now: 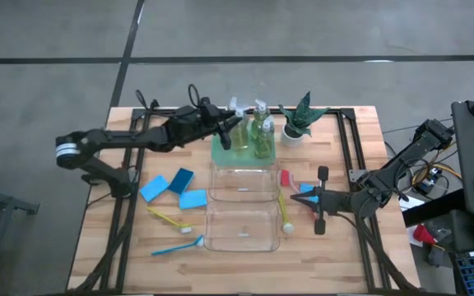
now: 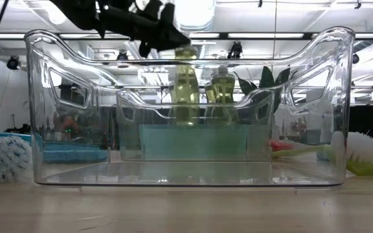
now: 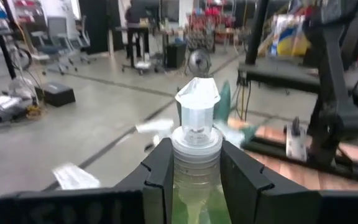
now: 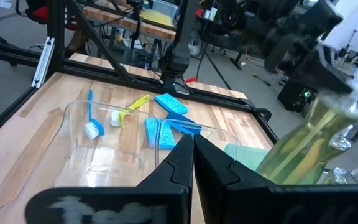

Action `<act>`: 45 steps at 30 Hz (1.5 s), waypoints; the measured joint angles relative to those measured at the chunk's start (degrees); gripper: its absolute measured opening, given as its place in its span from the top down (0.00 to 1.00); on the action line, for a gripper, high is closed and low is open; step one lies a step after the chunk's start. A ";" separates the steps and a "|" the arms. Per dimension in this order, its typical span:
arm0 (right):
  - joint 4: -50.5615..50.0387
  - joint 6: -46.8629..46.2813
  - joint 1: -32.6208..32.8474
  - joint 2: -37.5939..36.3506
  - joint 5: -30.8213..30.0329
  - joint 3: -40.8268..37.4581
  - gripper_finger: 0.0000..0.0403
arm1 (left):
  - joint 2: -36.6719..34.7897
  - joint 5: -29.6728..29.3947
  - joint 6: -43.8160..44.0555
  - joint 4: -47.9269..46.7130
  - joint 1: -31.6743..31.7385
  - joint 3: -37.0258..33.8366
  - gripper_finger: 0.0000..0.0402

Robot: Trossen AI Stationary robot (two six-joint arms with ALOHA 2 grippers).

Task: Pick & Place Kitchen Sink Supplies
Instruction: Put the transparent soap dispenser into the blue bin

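On the table's left lie three blue sponges (image 1: 179, 187) with a yellow brush (image 1: 169, 219) and a blue brush (image 1: 178, 246); two clear bins (image 1: 242, 205) sit mid-table, a plant (image 1: 300, 117) behind. The left gripper (image 3: 194, 163) is clamped on a pump bottle (image 3: 196, 155) at its neck, over the green tray (image 1: 220, 150) with other bottles (image 1: 263, 131). The right gripper (image 1: 313, 200) rests closed, empty, near the red brush (image 1: 285, 179); no readable writing.

Both arms are dark, slender, jointed tubes; the left arm (image 1: 130, 138) has a white band near its base, and black cables trail from it.
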State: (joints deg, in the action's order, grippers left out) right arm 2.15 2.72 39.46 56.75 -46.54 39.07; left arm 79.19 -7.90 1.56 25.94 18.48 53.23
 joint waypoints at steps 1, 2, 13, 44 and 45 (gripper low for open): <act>0.12 -0.01 0.00 0.00 0.00 0.00 0.98 | 0.55 -0.01 -0.02 -0.09 -0.14 0.00 0.77; 0.17 -0.13 0.00 0.00 0.00 0.00 0.98 | 1.05 -0.02 -0.02 0.07 -0.31 0.00 0.77; 0.24 -0.78 0.00 0.00 0.02 0.00 0.98 | 6.53 -1.26 -0.46 1.77 -2.00 0.00 0.77; 0.09 -2.74 0.00 0.02 0.15 0.00 0.98 | 7.85 -3.69 3.24 -1.73 -3.20 -0.92 0.68; 0.09 -2.74 0.00 0.02 0.15 0.00 0.98 | 7.82 -3.69 3.78 -1.83 -3.21 -0.92 0.68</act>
State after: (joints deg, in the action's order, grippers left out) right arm 2.24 -0.01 39.46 56.77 -46.39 39.07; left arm 87.01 -11.60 5.34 24.11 15.28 52.31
